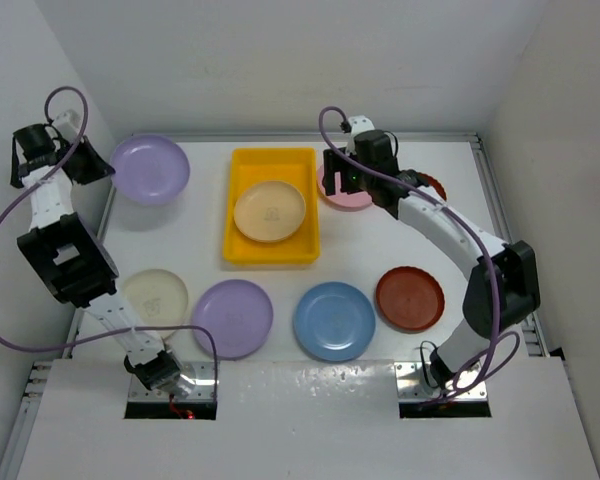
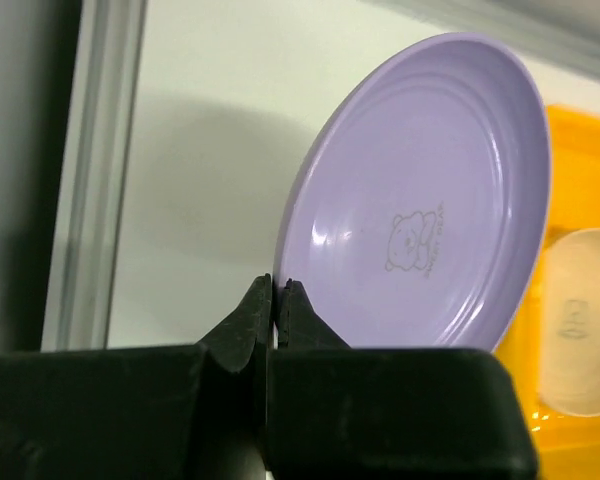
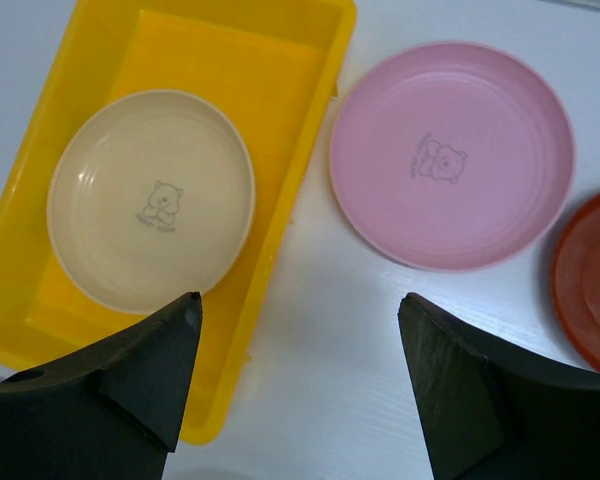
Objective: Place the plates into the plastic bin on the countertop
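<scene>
- Bright, even light from overhead; the white table [image 1: 360, 250] nearly washes out.
- Soft grey shadow beside the lilac plate [image 2: 420, 200].
- Glare on the glossy front ledge [image 1: 310, 385].

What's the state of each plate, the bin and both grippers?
far lilac plate: gripped at rim, raised.
left gripper: shut on far lilac plate.
right gripper: open, empty.
plastic bin: holds one cream plate.
pink plate: flat on countertop, outside bin.
near cream plate: on countertop.
near lilac plate: on countertop.
blue plate: on countertop.
near red-brown plate: on countertop.
far red-brown plate: on countertop, partly hidden.
</scene>
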